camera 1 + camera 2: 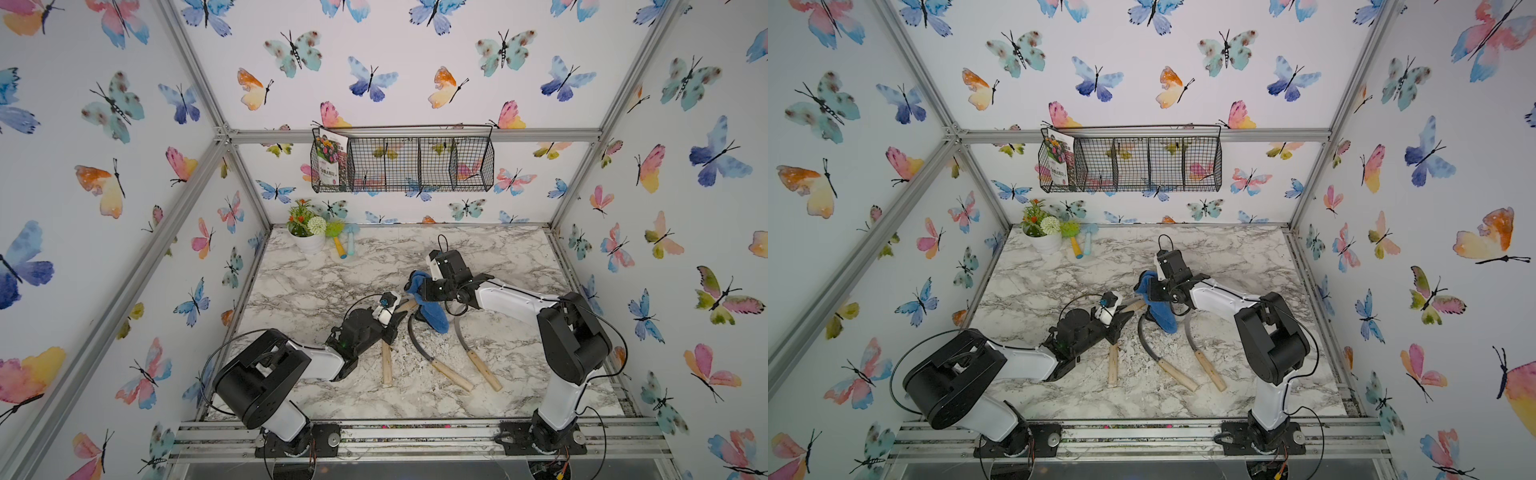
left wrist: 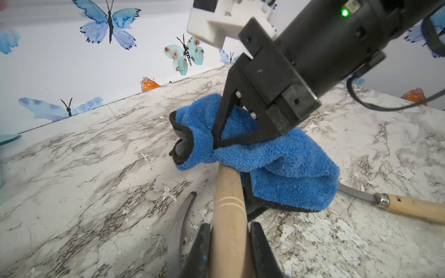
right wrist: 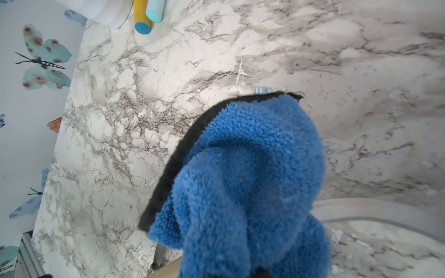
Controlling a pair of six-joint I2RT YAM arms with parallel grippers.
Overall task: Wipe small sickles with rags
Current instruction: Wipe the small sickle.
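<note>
**One in work, three waiting**

Both top views: the left gripper (image 1: pixel 399 318) is clamped on the handle of one small sickle (image 1: pixel 407 307). The right gripper (image 1: pixel 417 293), just beyond it, pinches the rag (image 1: pixel 434 318). Three other sickles (image 1: pixel 451 374) lie behind both grippers, toward the arm bases.

Left wrist: the rag covers the blade ahead of the left jaws.

Right wrist: cloth fills the lower middle of the view and the jaws are hidden.

Judgement: one wipe appears under way. Whether the other three are clean cannot be told.
</note>
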